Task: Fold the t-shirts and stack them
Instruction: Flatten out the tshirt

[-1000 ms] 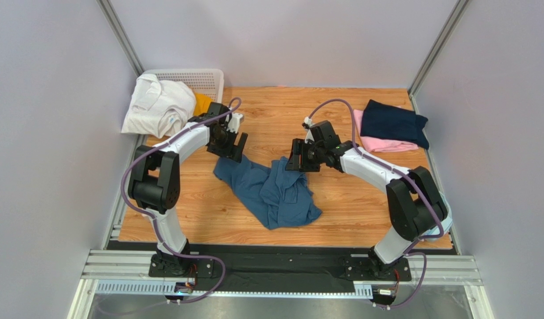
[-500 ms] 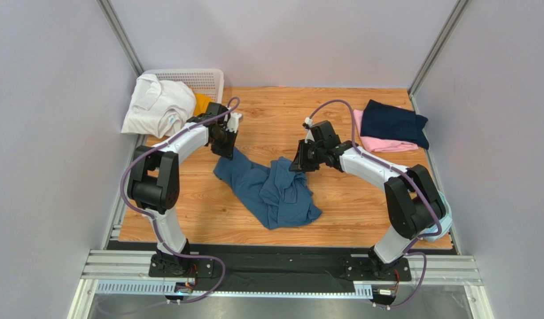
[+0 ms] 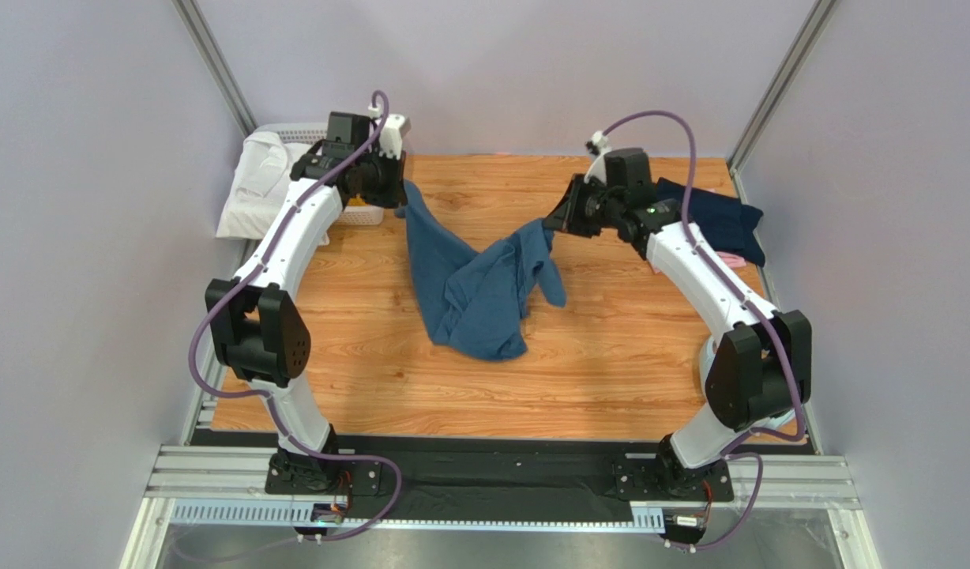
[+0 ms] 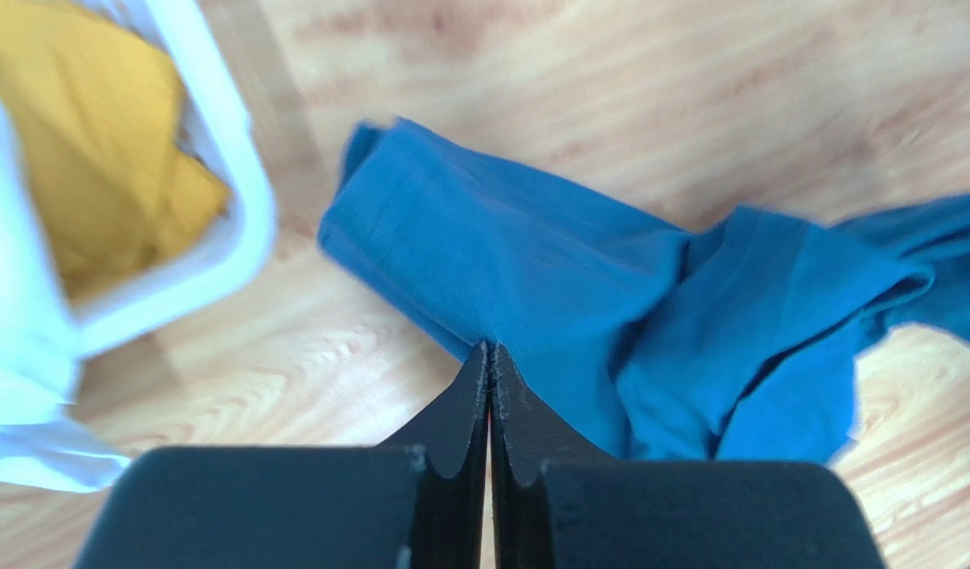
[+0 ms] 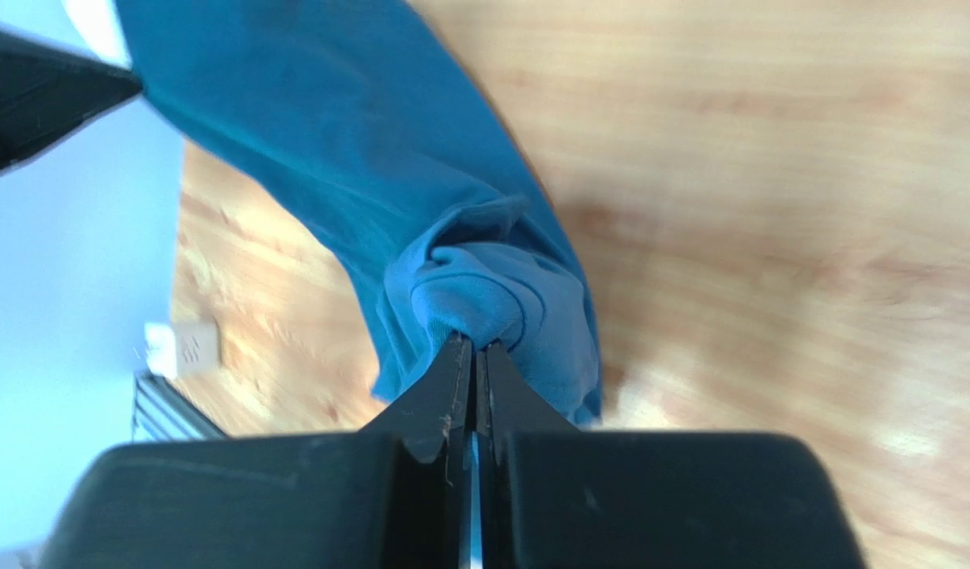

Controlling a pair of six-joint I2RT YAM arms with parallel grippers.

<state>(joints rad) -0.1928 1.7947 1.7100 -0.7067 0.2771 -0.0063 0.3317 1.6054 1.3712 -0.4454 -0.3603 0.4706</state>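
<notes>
The teal-blue t-shirt [image 3: 478,285] hangs between my two raised arms, sagging in a V with its lower part on the wooden table. My left gripper [image 3: 403,190] is shut on its left edge, and the pinched blue cloth [image 4: 502,255] spreads out beyond that gripper's [image 4: 490,347] tips. My right gripper [image 3: 554,223] is shut on a bunched fold of the same shirt [image 5: 490,285], seen just past its [image 5: 474,344] tips. A dark navy t-shirt [image 3: 709,213] lies folded on a pink one [image 3: 725,257] at the back right, partly behind the right arm.
A white lattice basket [image 3: 365,213] stands at the back left, its rim [image 4: 235,225] close to my left gripper, holding an orange-yellow garment [image 4: 86,154]. A white garment [image 3: 255,190] drapes over its left side. Grey walls enclose the table [image 3: 597,368].
Both grippers closed on the blue shirt where it lay crumpled, then rose and moved back and apart, lifting and stretching it between them.
</notes>
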